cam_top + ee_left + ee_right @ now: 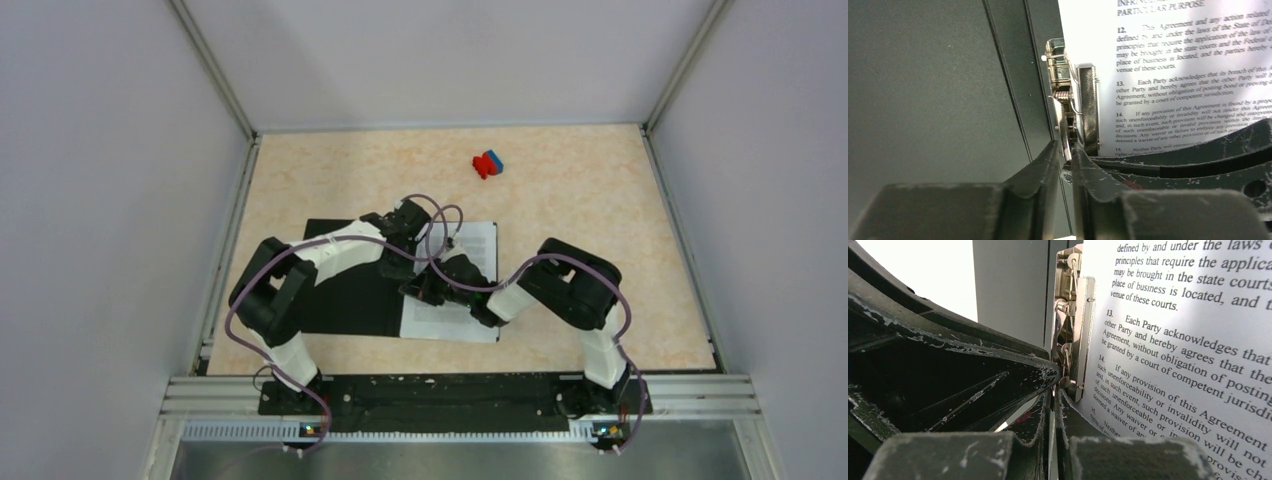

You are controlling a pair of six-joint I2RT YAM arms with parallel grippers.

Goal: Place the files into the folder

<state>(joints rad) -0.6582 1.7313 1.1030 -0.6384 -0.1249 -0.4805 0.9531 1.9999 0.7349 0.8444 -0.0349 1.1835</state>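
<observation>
My left fingers (1066, 159) are slightly open around the clip lever (1062, 120), right fingers (1054, 405) near-shut beside it; files (1173, 75) lie immediately right.

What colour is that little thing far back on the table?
Red and blue. The little thing shows best in the top external view.

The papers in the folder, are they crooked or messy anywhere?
A little. From above, the files sit slightly turned on the open folder, and their near right corner seems to poke past its edge. Their left edge meets the metal clamp. No tear or crease shows.
</observation>
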